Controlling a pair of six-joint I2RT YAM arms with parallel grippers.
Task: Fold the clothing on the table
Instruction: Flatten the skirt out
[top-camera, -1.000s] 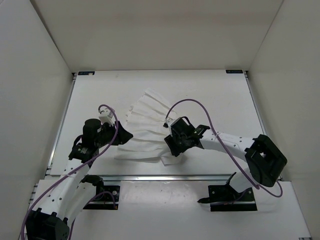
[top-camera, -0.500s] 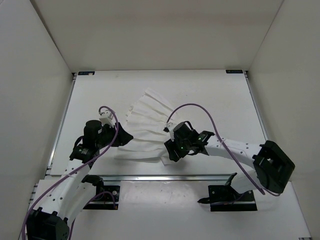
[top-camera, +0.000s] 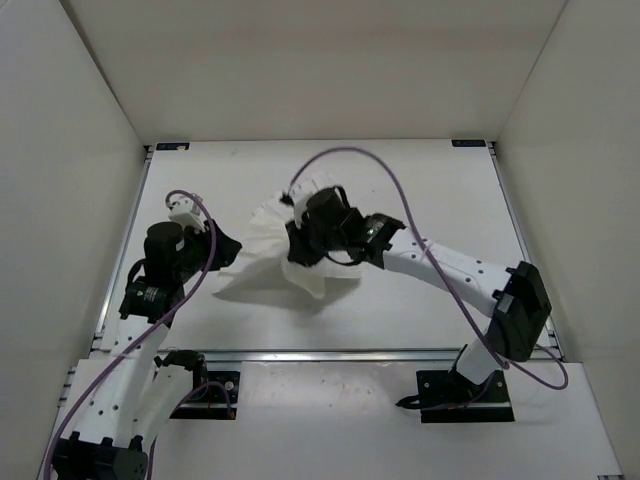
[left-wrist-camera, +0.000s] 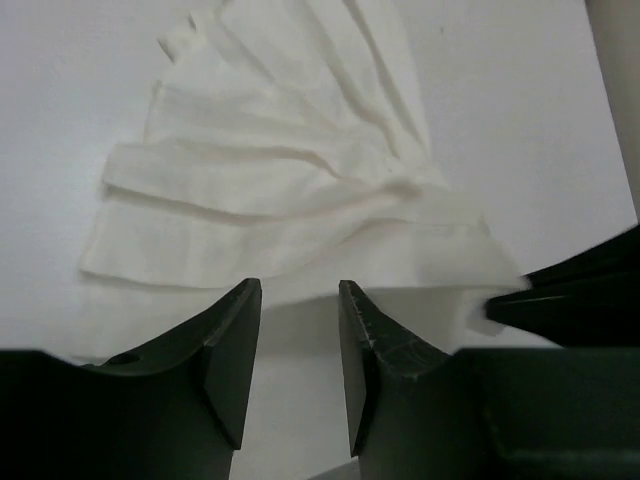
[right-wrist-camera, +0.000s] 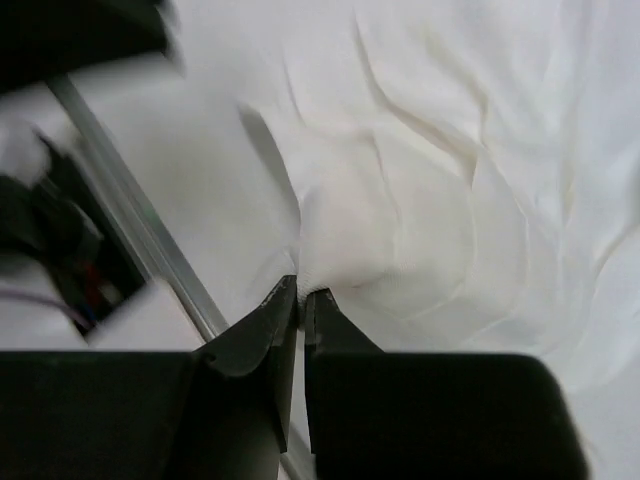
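**Left side.** The left arm's black fingers (top-camera: 226, 250) are raised over the large flat white table (top-camera: 440, 190), at the left edge of the white pleated thin-fabric garment (top-camera: 262, 230). In the left wrist view these fingers (left-wrist-camera: 228, 345) stand a moderate gap apart, neither wide nor pinched. The garment (left-wrist-camera: 270, 190) has its near hem level with the tips. Whether the tips touch the fabric cannot be told.

**Centre.** The garment lies left of the table's centre, well apart from all four edges. Its pleats fan out flat toward the far edge. The part nearest the right arm is drawn up into a bunch.

**Right side.** The right arm reaches from the near right corner of the table across to the garment. Its black fingers (top-camera: 298, 245) are pressed together on a pinch of fabric. In the right wrist view the fingers (right-wrist-camera: 272, 335) meet at the tips, and creases in the garment (right-wrist-camera: 430, 200) radiate from that grip. A thin metal edge rail (right-wrist-camera: 140, 225) shows below.
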